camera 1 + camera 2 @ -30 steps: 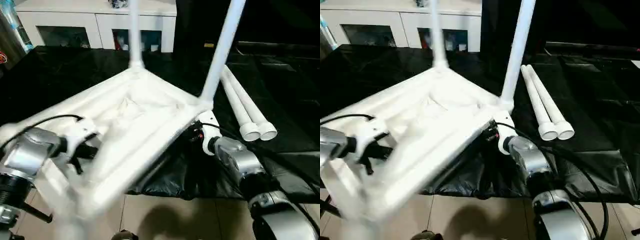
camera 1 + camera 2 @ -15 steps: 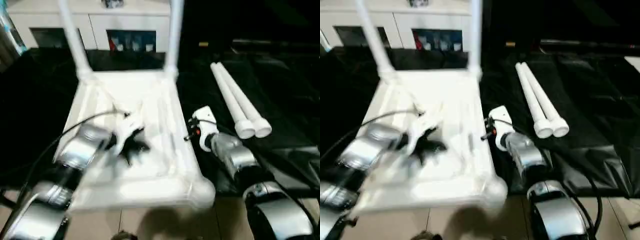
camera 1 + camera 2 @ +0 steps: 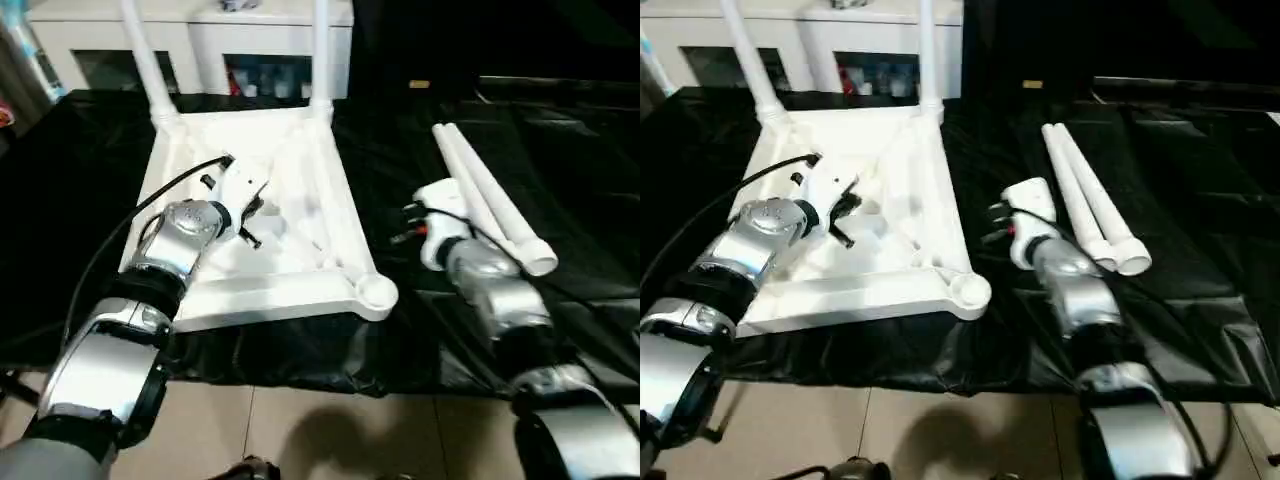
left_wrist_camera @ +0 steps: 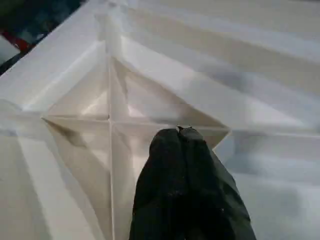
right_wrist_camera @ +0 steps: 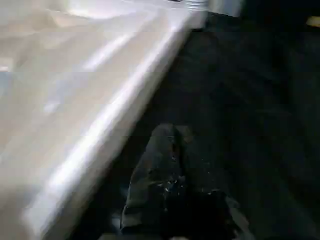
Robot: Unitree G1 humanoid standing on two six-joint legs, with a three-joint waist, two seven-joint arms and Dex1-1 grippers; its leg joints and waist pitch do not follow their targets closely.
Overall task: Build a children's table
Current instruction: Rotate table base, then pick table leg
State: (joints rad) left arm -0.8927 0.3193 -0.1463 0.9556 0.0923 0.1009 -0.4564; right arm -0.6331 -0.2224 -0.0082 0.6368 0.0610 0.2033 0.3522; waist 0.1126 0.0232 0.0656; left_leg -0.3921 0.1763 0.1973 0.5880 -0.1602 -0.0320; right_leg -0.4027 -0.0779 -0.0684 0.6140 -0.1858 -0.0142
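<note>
The silver forearms reach out over the near edge of the black-sheeted table [image 3: 560, 150], where the children's table [image 3: 335, 215] lies upside down, ribbed underside up. Its nearest corner socket [image 3: 377, 293] stands empty at the sheet's front edge. The left gripper [image 4: 181, 134] hovers over the ribbed underside near the middle, its two black fingers pressed together and holding nothing, tips close above the crossing ribs. The right gripper [image 3: 992, 222] sits over the black sheet just beside the top's right rim, apart from it, fingers likewise closed on nothing. To its right, two loose legs [image 3: 487, 203] lie side by side on the sheet, wide ends toward the robot. At the top's far corners, two fitted legs [image 3: 146, 62] rise upright. Behind stands a white cabinet [image 3: 200, 40] with glass doors.
</note>
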